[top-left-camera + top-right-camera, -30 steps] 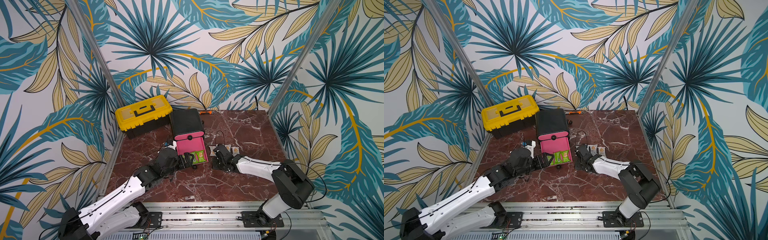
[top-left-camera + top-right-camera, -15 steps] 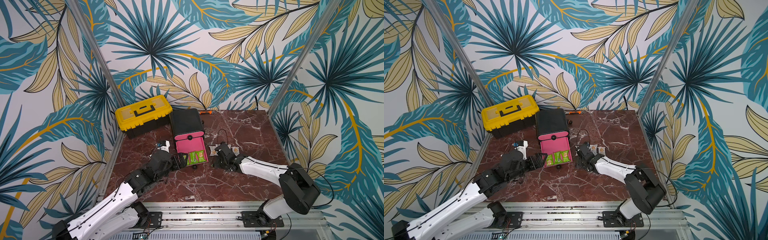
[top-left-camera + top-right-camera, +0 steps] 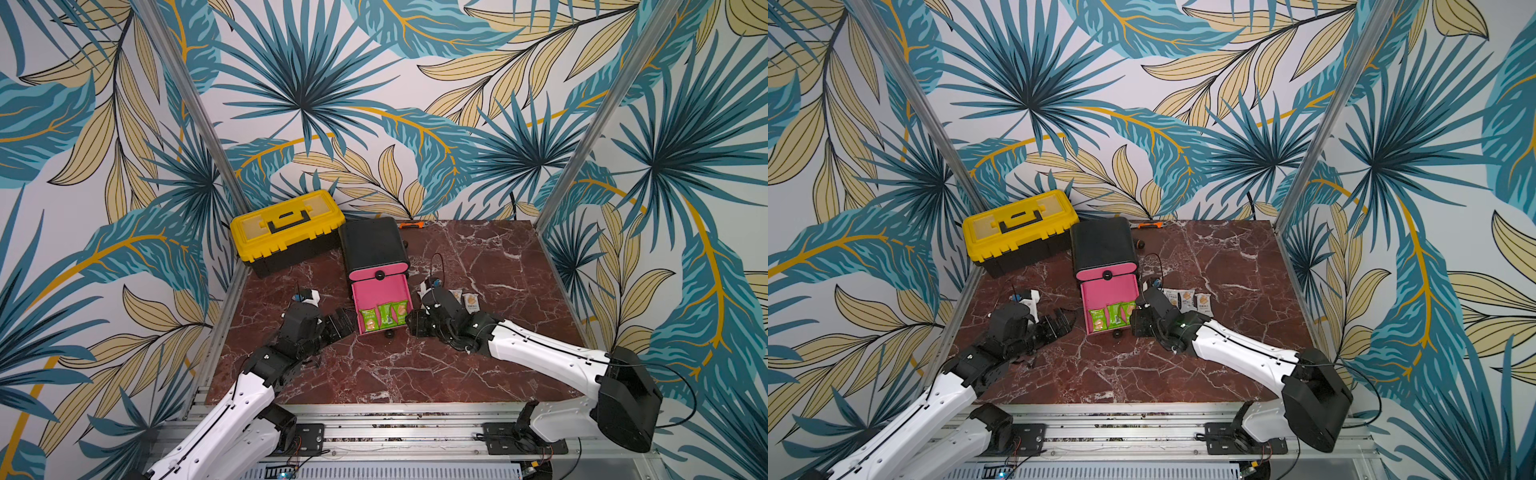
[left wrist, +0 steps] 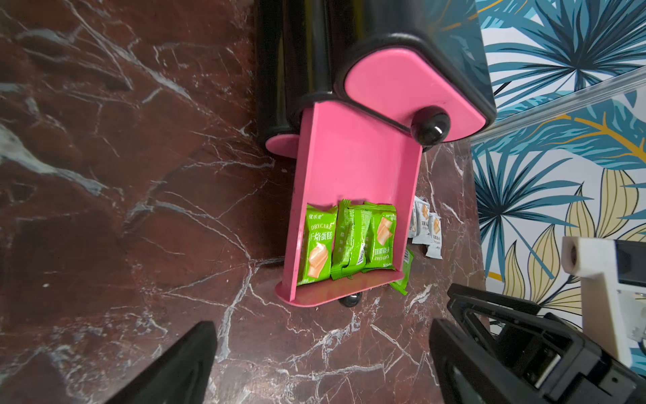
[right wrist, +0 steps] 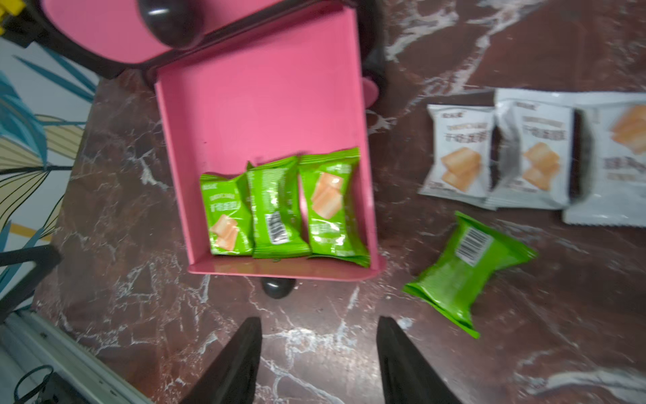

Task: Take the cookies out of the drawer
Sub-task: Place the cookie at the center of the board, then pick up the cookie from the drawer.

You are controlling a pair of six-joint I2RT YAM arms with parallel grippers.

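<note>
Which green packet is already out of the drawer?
The green packet lying barcode-up on the table, beside the front corner of the drawer. The other three lie in a row inside it.

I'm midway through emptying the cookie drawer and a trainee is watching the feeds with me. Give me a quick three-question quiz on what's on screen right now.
1. Count: how many green packets can be seen inside the pink drawer?
2. True or false: the right gripper is clamped on a packet.
3. Where is the loose green packet?
A) inside the drawer
B) on the table beside the drawer, apart from the white packets
C) stacked on the white packets

Key:
1. Three.
2. False. Its jaws stand open with nothing between them.
3. B.
</note>
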